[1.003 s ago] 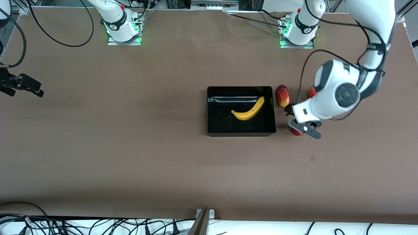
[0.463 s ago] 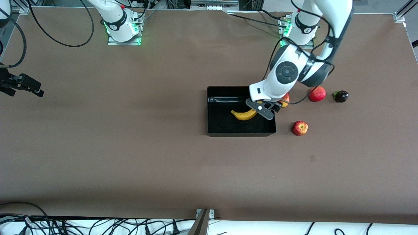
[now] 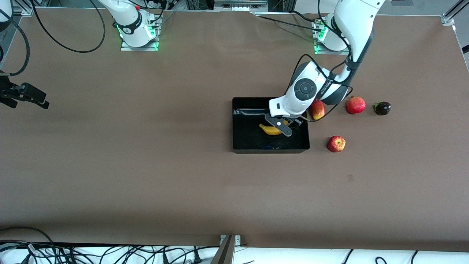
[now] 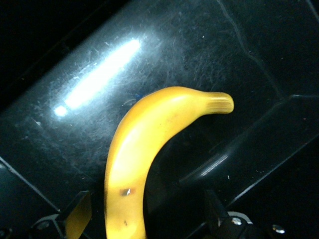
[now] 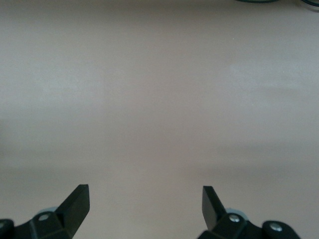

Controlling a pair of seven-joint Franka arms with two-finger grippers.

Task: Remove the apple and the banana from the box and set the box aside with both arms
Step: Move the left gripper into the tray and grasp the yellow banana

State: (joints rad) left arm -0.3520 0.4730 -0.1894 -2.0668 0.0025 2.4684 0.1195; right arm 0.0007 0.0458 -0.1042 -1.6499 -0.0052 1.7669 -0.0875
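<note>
The black tray (image 3: 246,141) sits mid-table. The yellow banana (image 3: 266,129) lies in it, partly hidden by my left gripper (image 3: 281,127), which hangs low over it. In the left wrist view the banana (image 4: 149,129) runs between the open fingers (image 4: 79,215), nearer one of them, on the tray's glossy floor (image 4: 209,55). The red apple (image 3: 336,143) lies on the table beside the tray, toward the left arm's end. My right gripper (image 3: 27,96) is open and empty at the right arm's end, over bare table in its wrist view (image 5: 144,204).
An oblong red-yellow mango-like fruit (image 3: 317,109) lies against the tray's wall at the left arm's end. A round red pomegranate (image 3: 356,105) and a small dark fruit (image 3: 383,108) lie farther toward that end. Cables run along the table's front edge.
My left gripper moved from over the apple across the tray's wall and now straddles the banana. The apple stays on the table. The right arm has not moved.
</note>
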